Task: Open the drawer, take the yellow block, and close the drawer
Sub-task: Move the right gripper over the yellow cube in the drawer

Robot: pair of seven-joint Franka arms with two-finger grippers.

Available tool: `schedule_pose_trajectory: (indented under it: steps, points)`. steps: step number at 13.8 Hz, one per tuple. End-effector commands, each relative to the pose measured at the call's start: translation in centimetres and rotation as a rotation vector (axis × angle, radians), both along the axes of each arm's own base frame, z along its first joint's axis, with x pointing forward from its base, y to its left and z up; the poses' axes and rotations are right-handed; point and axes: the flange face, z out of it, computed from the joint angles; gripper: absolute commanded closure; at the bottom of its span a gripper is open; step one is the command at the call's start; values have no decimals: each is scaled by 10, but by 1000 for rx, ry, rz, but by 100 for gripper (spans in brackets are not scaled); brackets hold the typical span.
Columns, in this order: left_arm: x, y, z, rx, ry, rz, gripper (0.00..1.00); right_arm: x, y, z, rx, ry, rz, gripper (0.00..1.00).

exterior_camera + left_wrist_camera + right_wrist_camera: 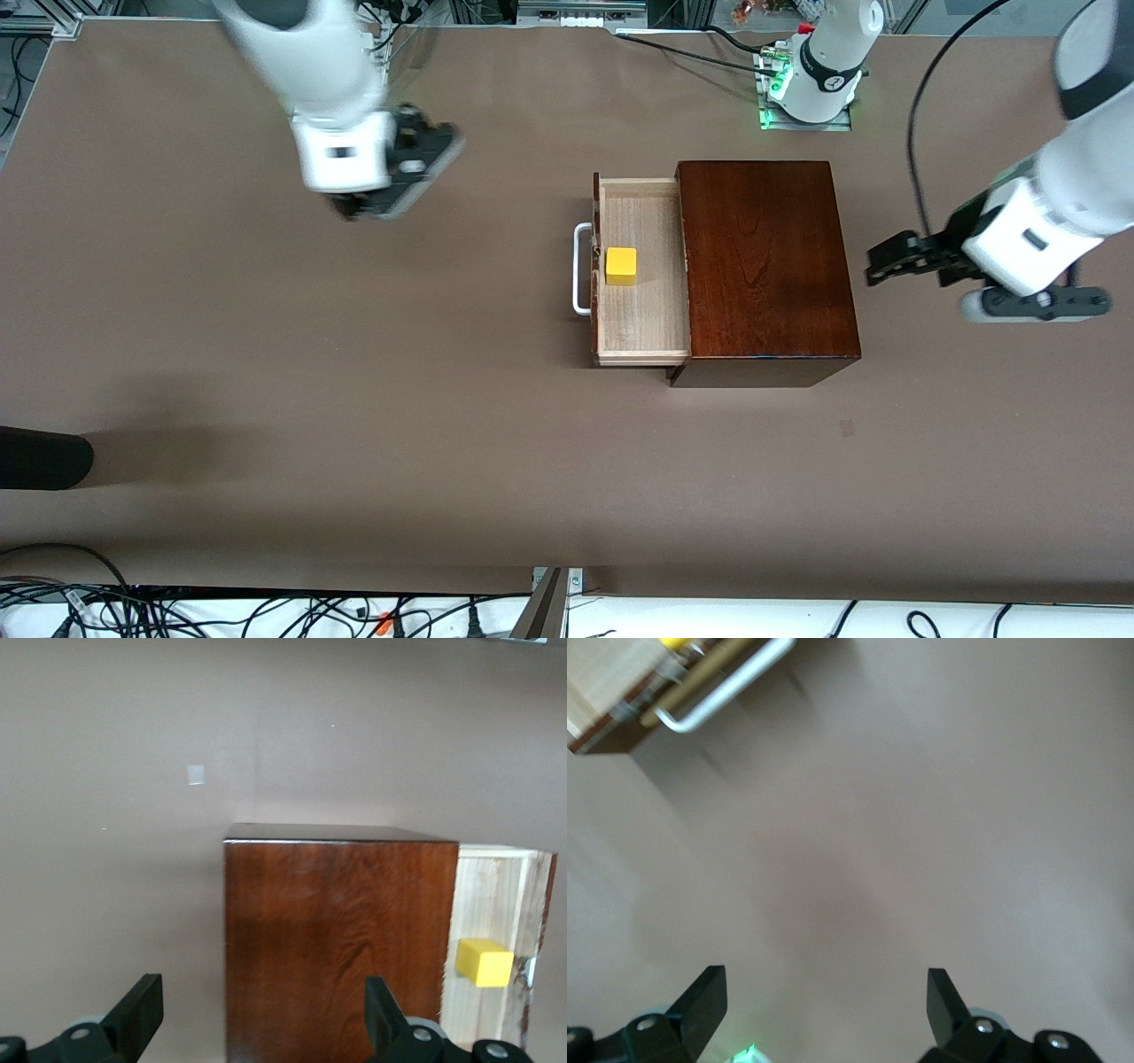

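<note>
The drawer [642, 323] stands pulled out of the dark wooden box [766, 266], its white bar handle [580, 270] facing the right arm's end of the table. Inside, close to the drawer front, sits the yellow block [621, 266]. My right gripper [416, 173] hangs open and empty over bare table, well away from the handle. My left gripper [886, 261] is open and empty beside the box at the left arm's end. The left wrist view shows the box [337, 939], the drawer [492, 904] and the block [484, 962]. The right wrist view shows the handle [726, 687].
A black rounded object [40, 456] pokes in at the table's edge at the right arm's end, nearer the front camera. Cables [266, 611] lie along the front edge. A small square mark [848, 428] sits on the brown table cover near the box.
</note>
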Motion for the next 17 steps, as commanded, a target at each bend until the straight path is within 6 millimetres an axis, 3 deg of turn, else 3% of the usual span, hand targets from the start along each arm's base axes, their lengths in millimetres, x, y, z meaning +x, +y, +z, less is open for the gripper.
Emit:
schedule_pose_trajectory:
  steps: [1,5,8,11,14,17]
  points:
    - [-31,12,14,10,-17,-36,0,6,42,-36,20,-42,91,0]
    - [-47,21,17,24,-25,-52,0,-3,128,-93,79,-112,245,0]
    - [-56,26,20,34,-37,-53,0,-6,176,-114,99,-121,300,0]
    - [-56,26,21,46,-39,-56,0,-33,223,-132,127,-168,381,0]
    - [-57,23,21,50,-38,-63,0,-67,254,-153,103,-183,461,0]
    - [-58,20,20,113,-33,-83,0,-76,261,-172,50,-196,512,0]
